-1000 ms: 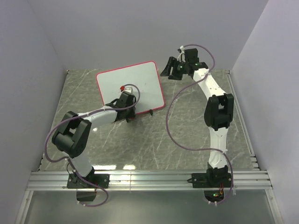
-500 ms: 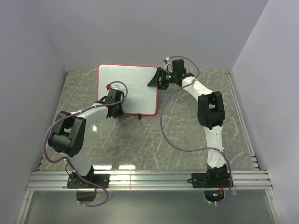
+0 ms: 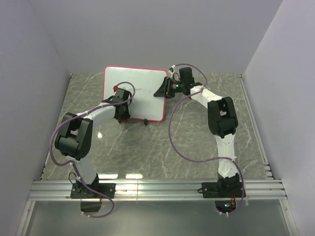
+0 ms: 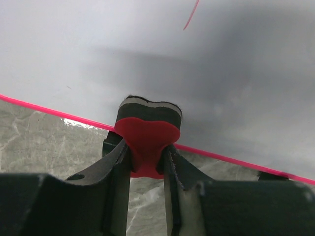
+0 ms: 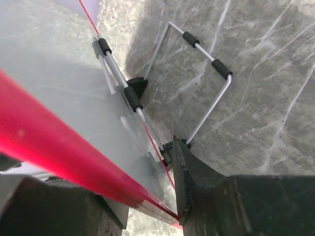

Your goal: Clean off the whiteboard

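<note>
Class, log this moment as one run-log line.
left gripper: shut on eraser, against whiteboard | right gripper: astride whiteboard edge, grip unclear | red marks: present

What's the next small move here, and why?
Probably close the right gripper firmly on the right edge of the whiteboard: its frame lies between the fingers. That would steady the board while the left gripper, holding the red eraser, wipes the faint red marks.

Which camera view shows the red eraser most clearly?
Left wrist view: the eraser sits centred, pinched in the left hand, by the whiteboard. The top view shows only a red speck; the right wrist view does not show it.
</note>
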You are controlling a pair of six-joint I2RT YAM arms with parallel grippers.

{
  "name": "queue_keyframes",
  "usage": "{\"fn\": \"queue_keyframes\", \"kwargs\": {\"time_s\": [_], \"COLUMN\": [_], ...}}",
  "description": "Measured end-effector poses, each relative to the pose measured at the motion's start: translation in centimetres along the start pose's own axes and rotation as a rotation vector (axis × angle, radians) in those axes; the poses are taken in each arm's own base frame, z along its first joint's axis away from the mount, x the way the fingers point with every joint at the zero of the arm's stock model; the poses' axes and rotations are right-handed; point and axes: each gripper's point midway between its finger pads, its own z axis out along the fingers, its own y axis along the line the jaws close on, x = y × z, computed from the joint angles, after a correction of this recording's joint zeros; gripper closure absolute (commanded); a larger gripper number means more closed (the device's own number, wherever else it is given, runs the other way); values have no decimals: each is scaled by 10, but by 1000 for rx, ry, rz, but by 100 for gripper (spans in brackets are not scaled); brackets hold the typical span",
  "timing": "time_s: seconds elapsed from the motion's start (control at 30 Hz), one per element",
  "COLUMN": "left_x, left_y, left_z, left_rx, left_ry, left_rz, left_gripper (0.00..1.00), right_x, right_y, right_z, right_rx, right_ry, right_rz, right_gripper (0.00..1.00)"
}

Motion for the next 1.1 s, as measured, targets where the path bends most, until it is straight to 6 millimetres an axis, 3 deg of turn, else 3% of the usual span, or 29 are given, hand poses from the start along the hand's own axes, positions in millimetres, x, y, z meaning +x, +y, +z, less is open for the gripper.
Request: {"fn": "queue_keyframes", "kwargs": {"time_s": [0.07, 0.23, 0.37, 0.47, 0.57, 0.67, 0.8, 1.1], "left_x": [-1, -10, -16, -14, -10, -9, -8, -13], "left_y": [-3, -24, -78, -130, -166, -188, -197, -191], "left_z": [0, 4, 2, -6, -15, -22, -23, -20], "left_rx": [-7, -41, -2, 73, 140, 193, 215, 275], "left_ry": [18, 26, 19, 13, 9, -1, -2, 70], "left_rz": [9, 60, 141, 195, 223, 224, 222, 163], "left_gripper": [100, 100, 100, 100, 100, 100, 100, 100], "right_x": [3, 7, 3, 2, 3, 4, 5, 5], "right_y": [0, 0, -9, -16, -18, -17, -18, -18], "right_z": [-3, -13, -19, -23, -25, -27, -29, -29], "right_rx": [6, 39, 69, 78, 75, 78, 84, 83], "right_ry": [0, -14, -35, -46, -49, -52, -57, -65], "right_rz": [-11, -30, -50, -50, -50, -54, -58, -64], "right_gripper": [100, 100, 100, 100, 100, 100, 100, 100]}}
